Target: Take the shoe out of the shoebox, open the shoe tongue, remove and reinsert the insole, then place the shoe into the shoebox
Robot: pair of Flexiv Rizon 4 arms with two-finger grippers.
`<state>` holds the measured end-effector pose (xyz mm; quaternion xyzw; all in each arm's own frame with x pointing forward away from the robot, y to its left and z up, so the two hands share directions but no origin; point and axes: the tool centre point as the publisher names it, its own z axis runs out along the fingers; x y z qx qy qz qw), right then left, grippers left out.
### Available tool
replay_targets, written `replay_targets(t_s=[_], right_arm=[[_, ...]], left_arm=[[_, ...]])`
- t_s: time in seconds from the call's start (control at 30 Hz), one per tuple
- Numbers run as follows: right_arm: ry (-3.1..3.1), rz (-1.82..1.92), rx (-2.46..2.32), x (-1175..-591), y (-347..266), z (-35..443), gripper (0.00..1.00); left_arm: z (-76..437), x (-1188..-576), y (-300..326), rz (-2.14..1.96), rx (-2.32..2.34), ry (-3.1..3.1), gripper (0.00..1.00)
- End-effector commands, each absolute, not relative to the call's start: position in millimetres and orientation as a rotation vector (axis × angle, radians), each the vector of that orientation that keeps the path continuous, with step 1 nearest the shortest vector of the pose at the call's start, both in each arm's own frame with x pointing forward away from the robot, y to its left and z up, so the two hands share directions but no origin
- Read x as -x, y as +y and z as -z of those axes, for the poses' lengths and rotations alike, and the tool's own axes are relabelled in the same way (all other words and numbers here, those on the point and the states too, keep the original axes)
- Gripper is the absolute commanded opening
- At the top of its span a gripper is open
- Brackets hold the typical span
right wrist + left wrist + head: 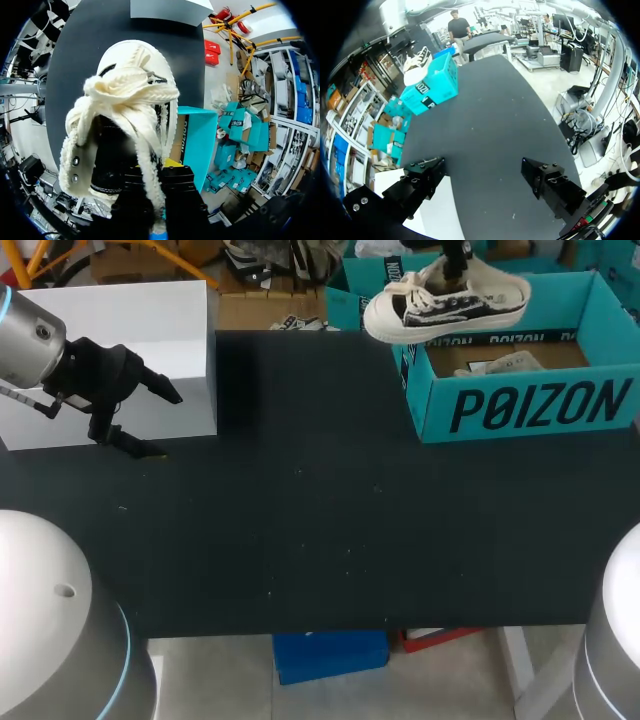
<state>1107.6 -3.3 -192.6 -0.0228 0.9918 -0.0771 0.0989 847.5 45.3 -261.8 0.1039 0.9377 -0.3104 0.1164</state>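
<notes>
A cream and black sneaker (445, 300) hangs in the air over the rear left corner of the teal shoebox (520, 405), toe pointing left. My right gripper (455, 262) is shut on its collar from above. In the right wrist view the shoe (125, 115) with its thick cream laces fills the space ahead of the gripper (160, 170), the box (197, 140) below it. Far to the left, my left gripper (152, 420) stands open and empty well above the table. From the left wrist view, gripper (485, 175) faces the distant shoebox (430, 87) and shoe (417, 62).
A white box (140, 350) stands at the back left, right behind my left gripper, and shows under it as the white box (435, 215). Crumpled paper (500, 365) lies inside the shoebox. The black table (320, 530) spreads between the two arms.
</notes>
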Motion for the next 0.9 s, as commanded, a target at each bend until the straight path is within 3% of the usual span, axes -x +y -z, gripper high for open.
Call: replay_targets(t_s=[0.03,0.43,0.9], right_arm=[[2.939,0.231,0.067,-1109.6,-2.3,190.1,0.00],[2.945,0.222,0.066,-1108.5,-3.0,191.1,0.00],[2.962,0.194,0.147,-1132.4,-45.9,186.8,0.00]], left_arm=[[262.5,-846.2,45.2,0.905,-0.304,2.742,1.00],[262.5,-846.2,45.2,0.905,-0.304,2.742,1.00],[262.5,-846.2,45.2,0.905,-0.304,2.742,1.00]])
